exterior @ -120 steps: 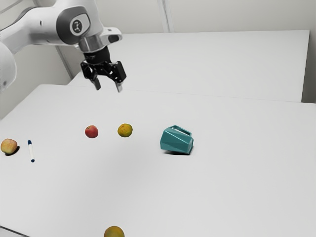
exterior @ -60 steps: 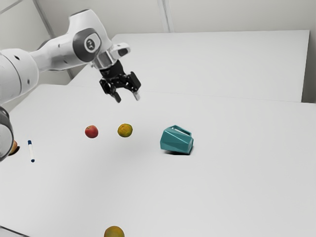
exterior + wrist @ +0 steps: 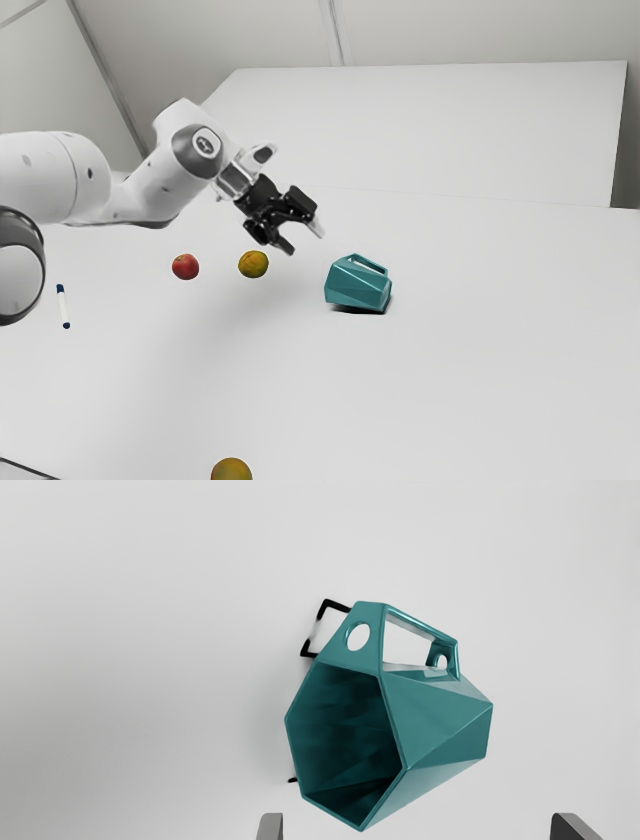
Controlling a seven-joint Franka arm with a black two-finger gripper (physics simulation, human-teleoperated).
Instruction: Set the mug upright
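Clearly, the toppled mug (image 3: 358, 284) lies ahead of the spread claw (image 3: 305, 243), not touching.

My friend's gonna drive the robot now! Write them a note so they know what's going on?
Gripper: open and empty, in the air beside the mug and higher than it, on the exterior view's left.
Mug: lying on its side on the table, handle on the upper side, open mouth facing the gripper's side.
Other things: red fruit, orange fruit and pen, all farther to the exterior view's left.
Done: the fingers are apart, near the mug.
Left: grip the mug, tip it onto its base, let go.
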